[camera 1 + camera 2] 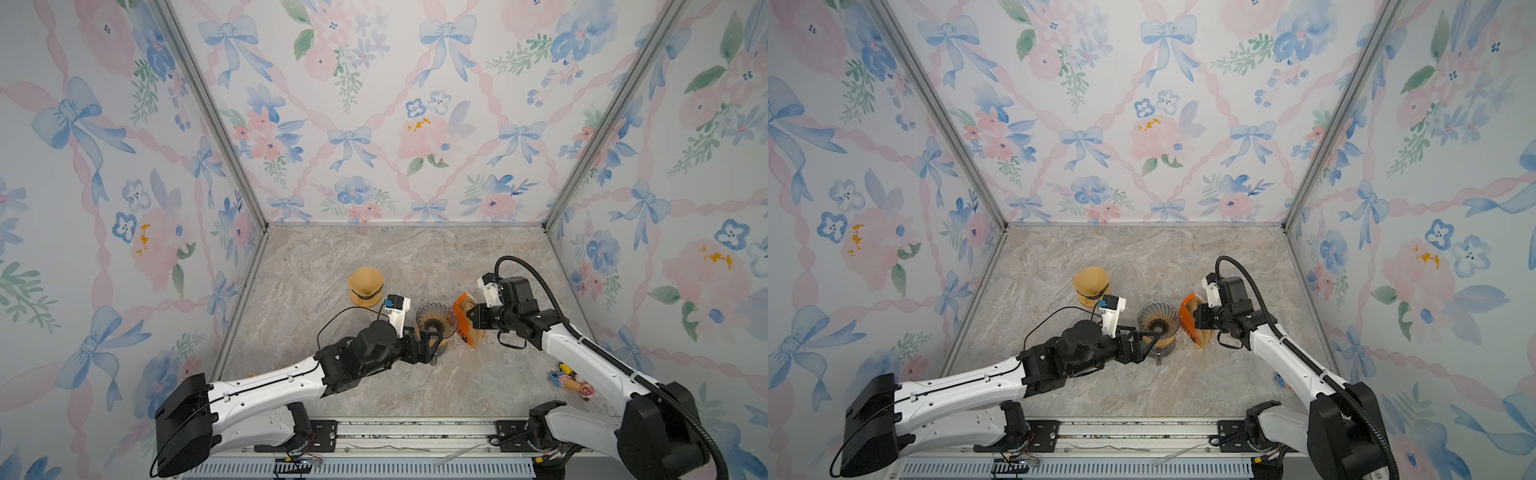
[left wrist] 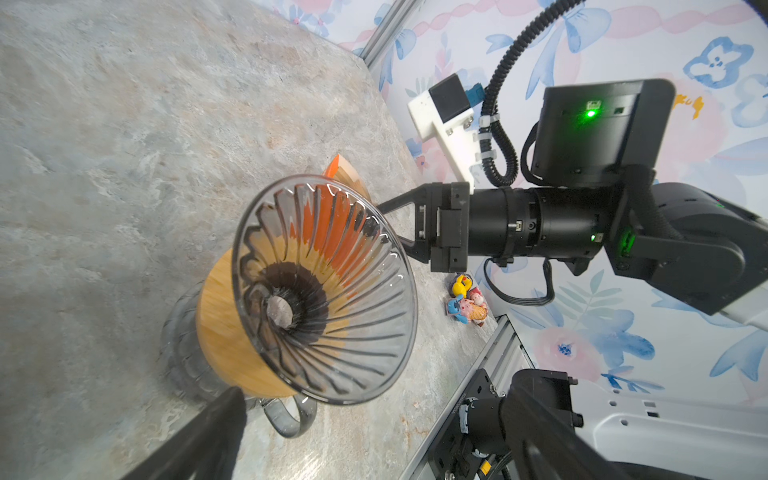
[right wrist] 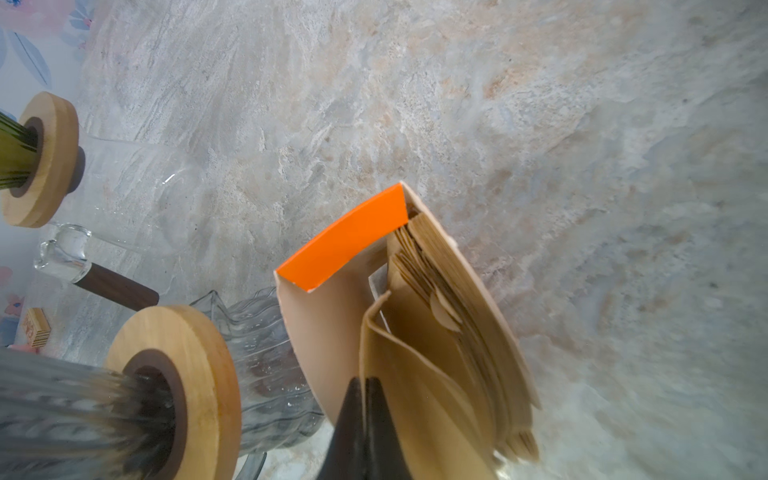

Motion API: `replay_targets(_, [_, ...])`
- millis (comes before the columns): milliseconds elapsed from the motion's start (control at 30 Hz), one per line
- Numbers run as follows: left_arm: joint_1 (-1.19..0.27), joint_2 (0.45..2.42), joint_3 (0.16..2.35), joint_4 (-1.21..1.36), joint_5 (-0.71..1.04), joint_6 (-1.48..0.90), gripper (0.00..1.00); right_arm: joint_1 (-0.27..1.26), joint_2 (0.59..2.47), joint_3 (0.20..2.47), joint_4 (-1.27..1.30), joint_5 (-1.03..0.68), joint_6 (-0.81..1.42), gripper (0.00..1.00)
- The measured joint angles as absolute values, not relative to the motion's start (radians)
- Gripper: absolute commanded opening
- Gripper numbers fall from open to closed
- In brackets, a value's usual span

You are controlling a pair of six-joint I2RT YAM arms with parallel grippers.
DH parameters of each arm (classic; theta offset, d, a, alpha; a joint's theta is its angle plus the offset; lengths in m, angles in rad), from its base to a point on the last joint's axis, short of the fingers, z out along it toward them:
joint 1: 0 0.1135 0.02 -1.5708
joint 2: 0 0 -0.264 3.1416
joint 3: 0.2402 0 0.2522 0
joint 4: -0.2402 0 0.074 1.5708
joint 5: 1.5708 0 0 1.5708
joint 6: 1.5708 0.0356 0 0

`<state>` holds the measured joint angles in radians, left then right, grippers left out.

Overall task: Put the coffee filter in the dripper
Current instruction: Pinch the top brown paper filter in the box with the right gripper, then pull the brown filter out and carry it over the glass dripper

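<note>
The dripper (image 1: 436,318) (image 1: 1158,318) is a ribbed glass cone in a wooden collar, standing on a glass carafe mid-table. In the left wrist view the dripper (image 2: 324,286) has nothing in it. Just right of it an orange filter box (image 1: 465,322) (image 3: 345,245) stands open, packed with brown filters. My right gripper (image 1: 471,318) (image 3: 365,384) reaches into that box and is shut on the edge of one coffee filter (image 3: 407,374). My left gripper (image 1: 434,345) stands wide open at the carafe's near side. One of its fingers (image 2: 208,432) is beside the carafe handle (image 2: 286,419).
A tan cone-shaped object (image 1: 365,286) with a dark band stands behind and left of the dripper. A small colourful toy (image 1: 571,380) lies near the right wall. Flowered walls close in three sides, and a metal rail (image 1: 415,432) runs along the front.
</note>
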<state>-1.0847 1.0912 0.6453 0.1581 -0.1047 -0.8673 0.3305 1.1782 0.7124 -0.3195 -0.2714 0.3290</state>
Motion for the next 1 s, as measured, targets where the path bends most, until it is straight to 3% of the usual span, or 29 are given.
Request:
replay_targets(367, [-1.085,1.087,0.645,0.159,-0.104,-0.863,0.98,0.419,1.041,0.734,-0.438,-0.133,0.332,0.01])
replay_targets(1000, [-1.045,0.948,0.624,0.124,-0.04,-0.84,0.98,0.672,0.984,1.124,-0.804,0.228,0.321,0.01])
